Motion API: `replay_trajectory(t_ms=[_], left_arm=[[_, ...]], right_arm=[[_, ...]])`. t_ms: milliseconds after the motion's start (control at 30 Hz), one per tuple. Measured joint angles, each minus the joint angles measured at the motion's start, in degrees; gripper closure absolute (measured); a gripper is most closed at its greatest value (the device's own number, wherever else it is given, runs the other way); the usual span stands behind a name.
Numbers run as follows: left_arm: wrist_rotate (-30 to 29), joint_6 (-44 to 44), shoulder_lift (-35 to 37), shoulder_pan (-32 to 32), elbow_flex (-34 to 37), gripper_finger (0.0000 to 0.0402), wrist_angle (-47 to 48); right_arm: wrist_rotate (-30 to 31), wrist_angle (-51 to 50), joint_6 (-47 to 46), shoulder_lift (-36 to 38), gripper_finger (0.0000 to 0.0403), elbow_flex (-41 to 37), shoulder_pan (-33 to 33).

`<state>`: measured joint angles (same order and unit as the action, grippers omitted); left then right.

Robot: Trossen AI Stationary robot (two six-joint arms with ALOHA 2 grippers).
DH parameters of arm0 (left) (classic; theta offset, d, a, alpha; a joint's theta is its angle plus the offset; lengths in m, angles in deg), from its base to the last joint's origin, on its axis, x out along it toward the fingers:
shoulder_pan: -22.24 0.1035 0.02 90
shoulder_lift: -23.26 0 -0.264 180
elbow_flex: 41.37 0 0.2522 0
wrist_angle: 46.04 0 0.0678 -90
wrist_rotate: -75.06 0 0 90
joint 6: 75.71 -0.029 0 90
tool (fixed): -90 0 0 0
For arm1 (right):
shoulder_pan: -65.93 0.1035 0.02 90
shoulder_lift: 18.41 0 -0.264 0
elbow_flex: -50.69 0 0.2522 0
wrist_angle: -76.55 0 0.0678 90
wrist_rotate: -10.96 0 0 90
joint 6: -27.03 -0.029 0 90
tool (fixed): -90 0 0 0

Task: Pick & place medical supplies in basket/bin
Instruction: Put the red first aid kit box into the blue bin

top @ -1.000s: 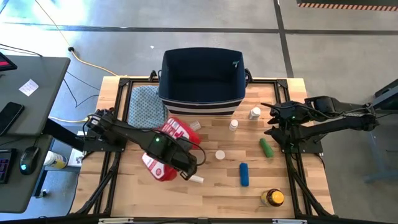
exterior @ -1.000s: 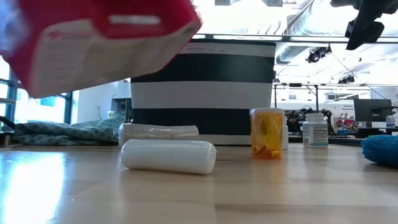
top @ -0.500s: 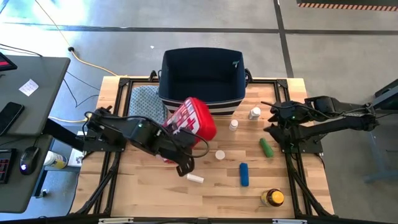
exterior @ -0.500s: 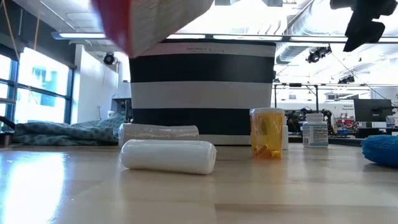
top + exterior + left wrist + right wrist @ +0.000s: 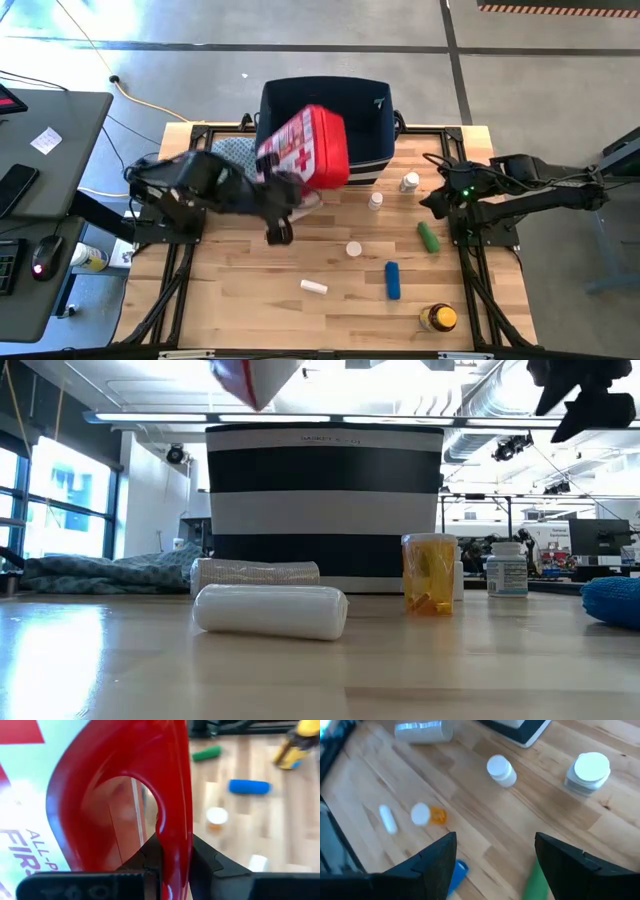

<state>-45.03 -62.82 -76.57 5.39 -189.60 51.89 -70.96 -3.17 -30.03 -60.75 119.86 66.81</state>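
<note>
The red first-aid kit (image 5: 305,148) with its red cross is up in the air above the near rim of the dark navy basket (image 5: 325,115). My left gripper (image 5: 288,186) is shut on it. In the low view only a corner of the kit (image 5: 255,378) shows at the top. My right gripper (image 5: 440,200) hangs open over the table's right side, above the white bottles (image 5: 591,770) and touching nothing. The other supplies lie on the wood: a white tube (image 5: 314,287), a green cylinder (image 5: 428,236), a blue cylinder (image 5: 393,280) and an amber bottle (image 5: 437,318). My left gripper pinches the kit's red loop handle (image 5: 175,832) between its two fingers, which lie across the handle's bar. The fingers come from the table's left, slanting down. The kit stands out beyond them on edge, lifted clear of the table and the basket.
A blue-green patterned cloth (image 5: 232,158) lies left of the basket. Two white bottles (image 5: 409,182) (image 5: 376,200) and a capped vial (image 5: 353,249) stand near the basket's front right. Bare wood lies along the near left of the table (image 5: 230,300).
My left gripper has risen and gone toward the far edge and the basket, rolling as it went. The kit, held all the while, has come up from low over the table's middle and turned on edge at the basket's near rim. My right gripper has rolled a little in place.
</note>
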Motion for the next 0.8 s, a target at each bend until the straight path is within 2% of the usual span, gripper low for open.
replay_trajectory(t_ms=[200, 400, 567, 700, 800], left_arm=[[0.54, -17.6, 1.23, 8.94, -0.04, 0.0312, -2.23], [6.79, -29.19, 1.32, 20.72, 0.92, 0.0312, -5.41], [13.61, -33.26, -0.07, 30.38, 6.19, 0.0312, -10.22], [17.92, -36.72, -0.5, 35.11, 13.17, 0.0312, -16.39], [18.76, -39.29, -0.94, 36.94, 19.72, 0.0312, -19.71]], right_arm=[[3.28, 4.9, -7.35, -2.08, 0.0144, 0.0, 0.02], [4.42, 10.46, -8.94, -6.52, 0.0143, 0.0, 0.02], [1.61, 14.63, -7.36, -10.79, 0.0144, 0.0, 0.02], [-2.35, 17.53, -4.66, -12.83, 0.0144, 0.0, 0.02], [-3.28, 18.88, -4.13, -12.7, 0.0144, 0.0, 0.04]])
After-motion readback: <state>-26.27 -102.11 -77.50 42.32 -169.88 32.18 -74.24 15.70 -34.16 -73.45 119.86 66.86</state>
